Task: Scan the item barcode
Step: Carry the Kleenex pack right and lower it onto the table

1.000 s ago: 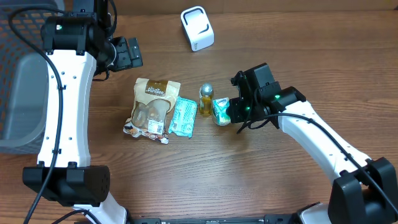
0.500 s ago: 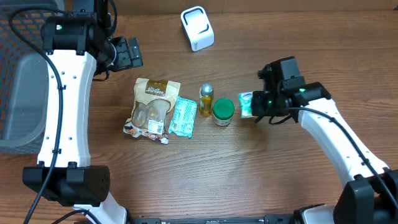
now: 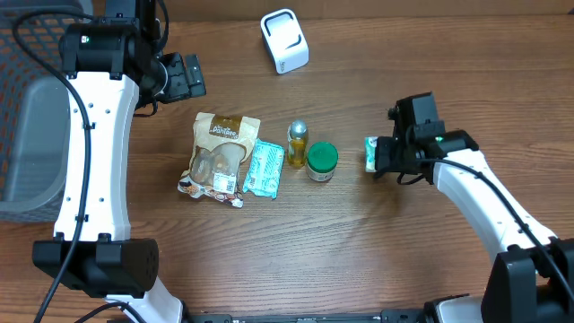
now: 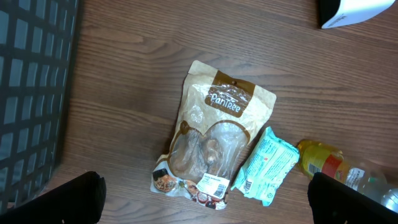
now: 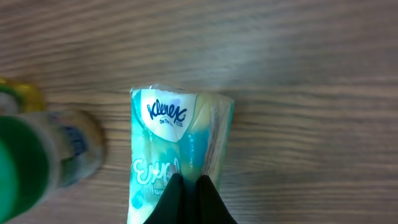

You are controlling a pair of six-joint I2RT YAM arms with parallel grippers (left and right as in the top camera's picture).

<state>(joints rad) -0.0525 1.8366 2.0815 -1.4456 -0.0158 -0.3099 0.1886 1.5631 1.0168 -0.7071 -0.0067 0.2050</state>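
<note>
The right pincer [image 5: 189, 190] is clenched on the near end of a tissue pack [image 5: 177, 155], its two fingertips pinched together on the wrapper. The pack sits at the right-hand middle of the bench [image 3: 269, 260], lying lengthwise with its brand label at the far end; whether it touches the wood cannot be told. Near it on the left stands a green-lidded jar [image 3: 322, 160], and just beside that a yellow bottle [image 3: 297, 144]. Further left lie a teal packet [image 3: 264, 168] and a snack bag [image 3: 220, 152], edge to edge. A white scanner [image 3: 285, 41] stands at the far edge, well apart from the pack. The left pincer [image 3: 186, 77] hangs released, jaws wide and holding nothing, over the far left. A grey basket [image 3: 27, 135] stands at the left edge.
</note>
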